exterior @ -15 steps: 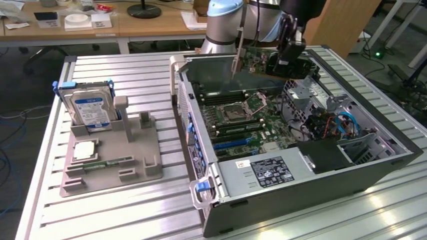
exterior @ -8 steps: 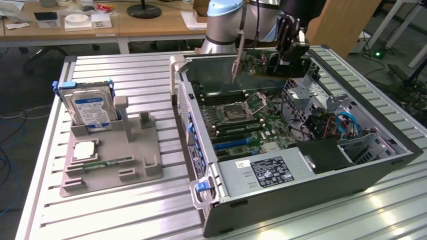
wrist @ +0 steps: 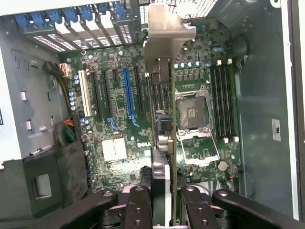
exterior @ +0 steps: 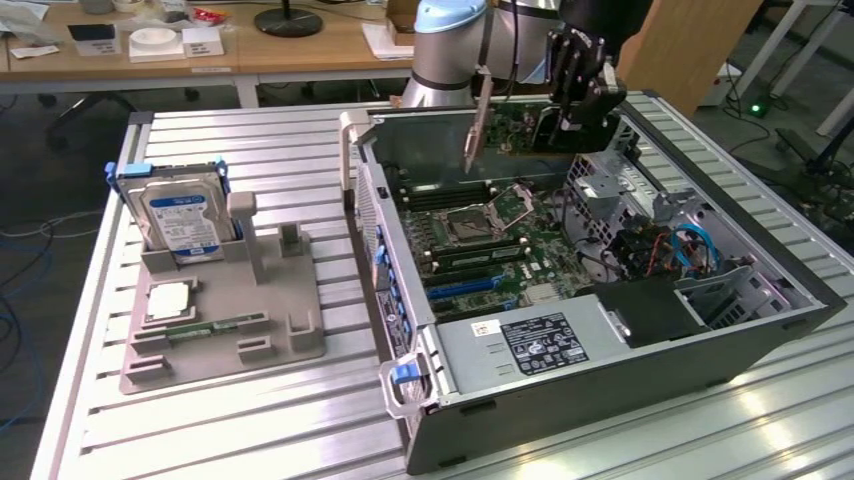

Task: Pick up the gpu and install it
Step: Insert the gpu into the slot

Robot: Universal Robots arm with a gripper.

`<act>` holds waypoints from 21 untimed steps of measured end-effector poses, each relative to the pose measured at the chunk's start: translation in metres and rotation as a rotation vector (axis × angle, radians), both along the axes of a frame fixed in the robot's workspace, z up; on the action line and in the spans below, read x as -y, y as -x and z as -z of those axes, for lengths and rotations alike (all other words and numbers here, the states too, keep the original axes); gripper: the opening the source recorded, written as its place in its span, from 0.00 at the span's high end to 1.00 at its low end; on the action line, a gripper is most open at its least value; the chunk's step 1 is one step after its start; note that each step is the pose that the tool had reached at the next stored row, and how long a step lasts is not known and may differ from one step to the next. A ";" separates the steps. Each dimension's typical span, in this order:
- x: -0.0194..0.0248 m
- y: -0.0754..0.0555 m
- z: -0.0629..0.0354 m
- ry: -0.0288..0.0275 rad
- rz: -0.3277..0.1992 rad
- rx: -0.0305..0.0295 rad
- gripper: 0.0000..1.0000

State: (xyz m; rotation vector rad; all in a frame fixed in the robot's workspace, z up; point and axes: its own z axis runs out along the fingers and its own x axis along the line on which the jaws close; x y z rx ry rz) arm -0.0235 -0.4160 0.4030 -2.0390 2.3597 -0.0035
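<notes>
Green-boarded gpu point(exterior: 514, 127), silver bracket downward, gripped edge-on by the partly closed gripper point(exterior: 577, 115), above the motherboard point(wrist: 109, 129) in the open case point(exterior: 601, 385). Risk: misalignment with the blue slot point(wrist: 129, 95) jams the connector.

I see arm point(exterior: 438, 62) as smooth silver-grey tube, pale blue cap point(exterior: 451, 14) at joint. Gripper point(exterior: 582, 118) all black — blocky body, bar-like linkages. Through wrist camera I see finger links point(wrist: 138, 210) in matte black with rounded ends, each with round pivot screws point(wrist: 137, 190) — small holes along bars.
</notes>
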 end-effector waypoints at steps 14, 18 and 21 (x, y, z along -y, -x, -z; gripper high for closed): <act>0.0000 0.000 0.0013 -0.0226 -0.043 0.0007 0.72; 0.0000 0.000 0.0022 -0.0313 -0.042 0.0018 0.72; 0.0000 0.000 0.0033 -0.0313 -0.047 0.0049 0.72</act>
